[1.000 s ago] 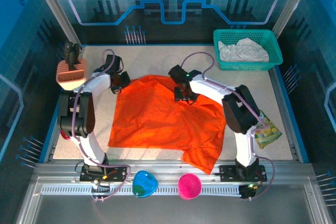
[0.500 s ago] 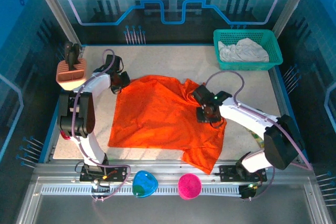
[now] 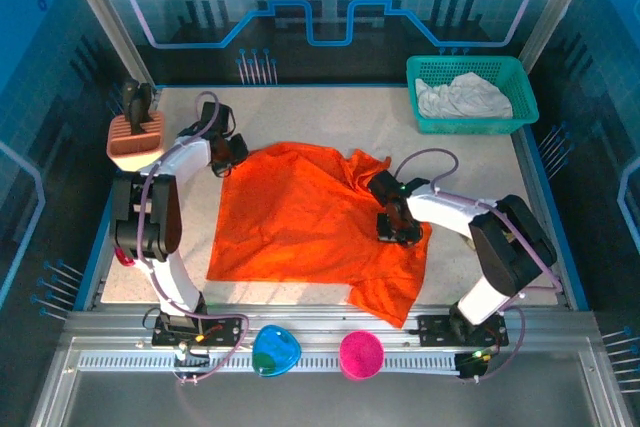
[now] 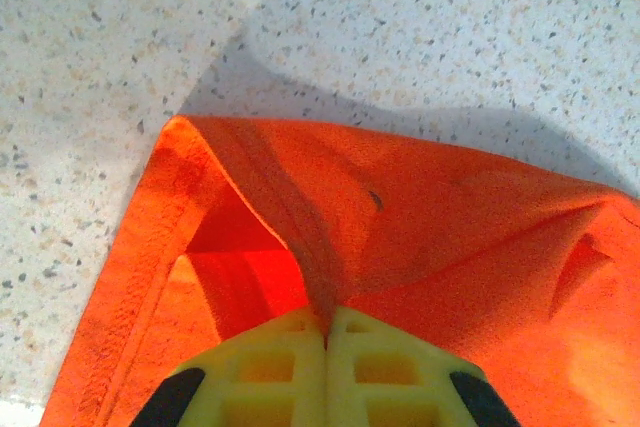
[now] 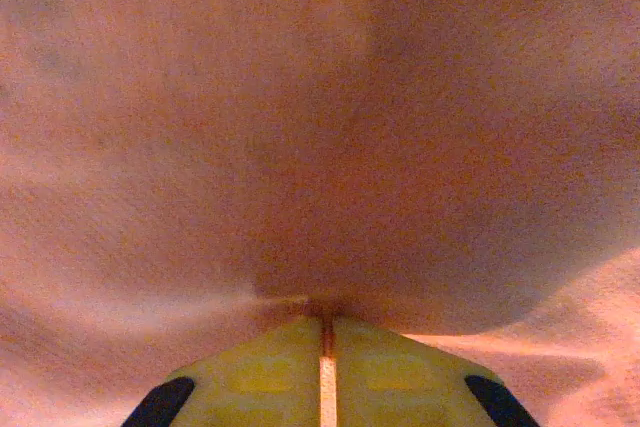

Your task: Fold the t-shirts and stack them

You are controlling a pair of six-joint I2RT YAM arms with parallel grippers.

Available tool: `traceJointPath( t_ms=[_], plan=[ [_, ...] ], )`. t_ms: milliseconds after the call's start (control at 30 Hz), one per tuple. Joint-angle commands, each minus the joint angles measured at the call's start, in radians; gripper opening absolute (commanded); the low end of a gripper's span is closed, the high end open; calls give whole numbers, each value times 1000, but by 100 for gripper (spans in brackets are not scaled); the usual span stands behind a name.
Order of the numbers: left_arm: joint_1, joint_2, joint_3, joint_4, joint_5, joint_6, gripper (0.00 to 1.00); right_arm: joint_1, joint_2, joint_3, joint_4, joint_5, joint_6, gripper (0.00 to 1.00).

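— Folding the orange shirt (image 3: 300,227), is it?
— Early in that step, I judge. It lies spread on the counter (image 3: 330,112), rumpled on its right. The left gripper (image 3: 232,154) is clenched on its far-left corner; the right gripper (image 3: 393,229) is part open over the cloth near the right side.
— Next?
— Once the right one grips too, both should carry their cloth across evenly, so the fold lands flat.
— The white shirt (image 3: 460,97)?
— In the basket (image 3: 428,71), far right. Pale speckled counter, blue walls around.

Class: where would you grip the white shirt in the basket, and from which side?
Probably a raised fold near the middle of the white shirt, coming from straight above: it lies crumpled in a heap, and the basket walls block any sideways approach.
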Motion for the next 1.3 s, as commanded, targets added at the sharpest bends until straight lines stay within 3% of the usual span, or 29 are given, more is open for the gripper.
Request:
traceJointPath(
  t_ms=[0, 333, 600, 833, 1133, 1267],
  plan=[
    [4, 41, 75, -35, -6, 36, 0, -55, 47, 50, 44, 38, -44, 11],
    [4, 79, 170, -51, 18, 66, 0, -99, 25, 107, 19, 16, -92, 11],
    [4, 64, 162, -50, 43, 75, 0, -128, -109, 346, -170, 12, -266, 46],
    [4, 64, 143, -39, 57, 70, 0, -224, 103, 592, -204, -115, -376, 62],
    [4, 66, 139, -40, 51, 76, 0, -236, 393, 842, -225, -205, -388, 61],
    [4, 70, 134, -39, 54, 76, 0, -236, 452, 883, -225, -219, -378, 51]
  ],
)
